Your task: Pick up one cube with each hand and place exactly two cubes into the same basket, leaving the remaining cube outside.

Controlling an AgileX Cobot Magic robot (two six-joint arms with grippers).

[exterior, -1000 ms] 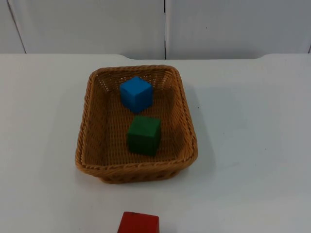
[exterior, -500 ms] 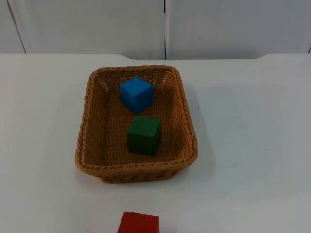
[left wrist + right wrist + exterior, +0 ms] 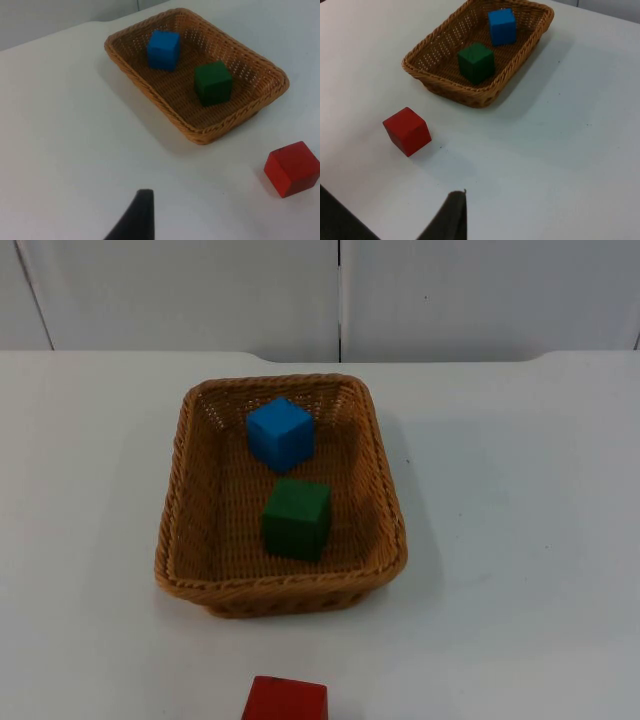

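Observation:
A brown wicker basket [image 3: 168, 520] stands in the middle of the white table. Inside it a blue cube [image 3: 280, 432] lies toward the far end and a green cube [image 3: 296, 518] toward the near end, a small gap between them. A red cube [image 3: 285, 700] rests on the table outside the basket, at the front edge. The left gripper [image 3: 135, 220] hangs over bare table, well back from the basket [image 3: 165, 107], blue cube [image 3: 163, 49], green cube [image 3: 213, 82] and red cube [image 3: 292, 168]. The right gripper [image 3: 451, 217] likewise waits away from the basket [image 3: 442, 86] and red cube [image 3: 407, 131].
A grey partition wall [image 3: 340, 295] closes the far side of the table. White table top [image 3: 520, 540] stretches to the left and right of the basket.

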